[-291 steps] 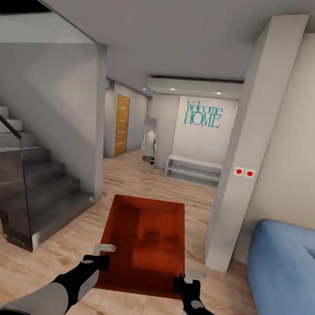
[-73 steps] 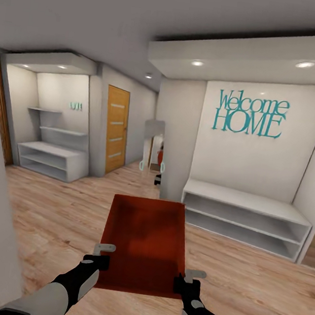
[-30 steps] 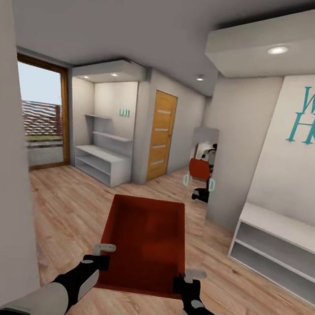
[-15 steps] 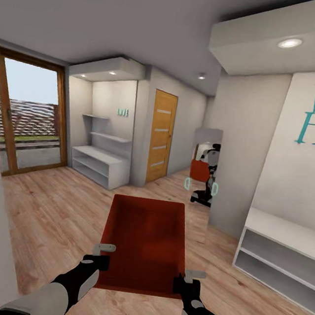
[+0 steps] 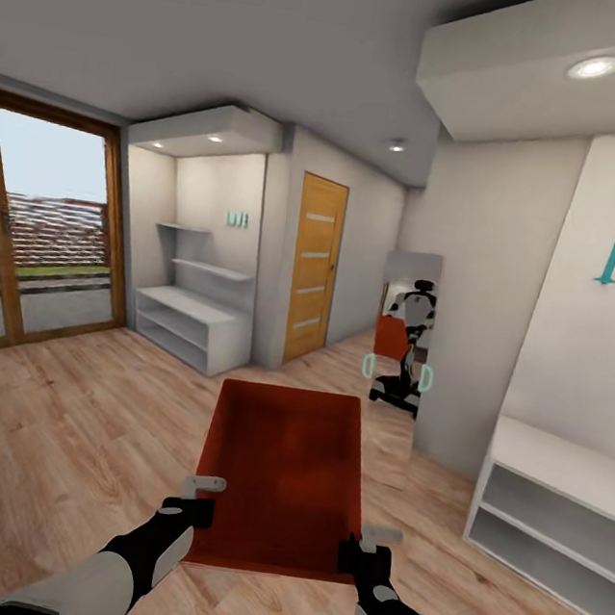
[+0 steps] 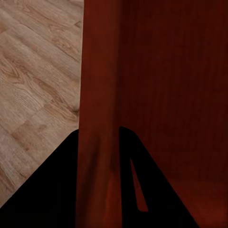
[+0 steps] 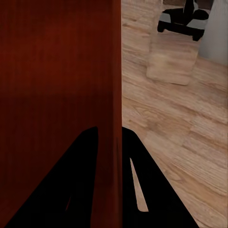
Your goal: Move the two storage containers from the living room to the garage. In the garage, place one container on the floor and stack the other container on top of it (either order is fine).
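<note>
Carrying one storage container [image 5: 281,474] out front, you have the left gripper [image 5: 193,498] and right gripper [image 5: 365,546] each with fingers clamped on a side wall — but the wood-plank floor [image 5: 89,415] says hallway, so garage placing, the second container and stacking remain.

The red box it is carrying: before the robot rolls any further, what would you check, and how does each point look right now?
1. Left gripper shut on the near left wall of the storage container: ok; the left wrist view shows the wall between its fingers.
2. Right gripper shut on the near right wall: ok.
3. Container held level and clear of the wood floor: ok.
4. Container empty, nothing to spill: ok.
5. Path ahead free: cannot tell; the mirror and white shelf unit stand close on the right.
6. Garage reached: not ok; this is a wood-floored hallway.
</note>
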{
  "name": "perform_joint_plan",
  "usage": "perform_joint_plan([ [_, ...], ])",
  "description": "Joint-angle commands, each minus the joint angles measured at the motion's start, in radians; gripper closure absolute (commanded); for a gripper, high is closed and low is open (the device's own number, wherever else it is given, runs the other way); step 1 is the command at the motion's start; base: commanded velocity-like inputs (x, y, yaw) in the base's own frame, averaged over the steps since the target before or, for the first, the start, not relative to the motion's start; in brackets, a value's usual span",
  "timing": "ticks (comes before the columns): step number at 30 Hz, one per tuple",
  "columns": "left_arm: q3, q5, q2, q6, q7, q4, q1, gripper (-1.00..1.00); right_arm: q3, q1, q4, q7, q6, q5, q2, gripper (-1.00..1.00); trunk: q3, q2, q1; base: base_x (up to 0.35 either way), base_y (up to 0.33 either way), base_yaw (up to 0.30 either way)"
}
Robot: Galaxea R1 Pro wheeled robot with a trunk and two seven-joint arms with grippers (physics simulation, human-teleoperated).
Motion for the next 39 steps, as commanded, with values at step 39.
perform_joint_plan([
  [39,0.072,0.007,0.001,0.007,0.011,-0.004,-0.001,1.00,-0.033,0.000,0.000,-0.010,-0.008,-0.032,-0.004,1.00,-0.002,-0.001,0.001,0.322,0.000,0.000],
])
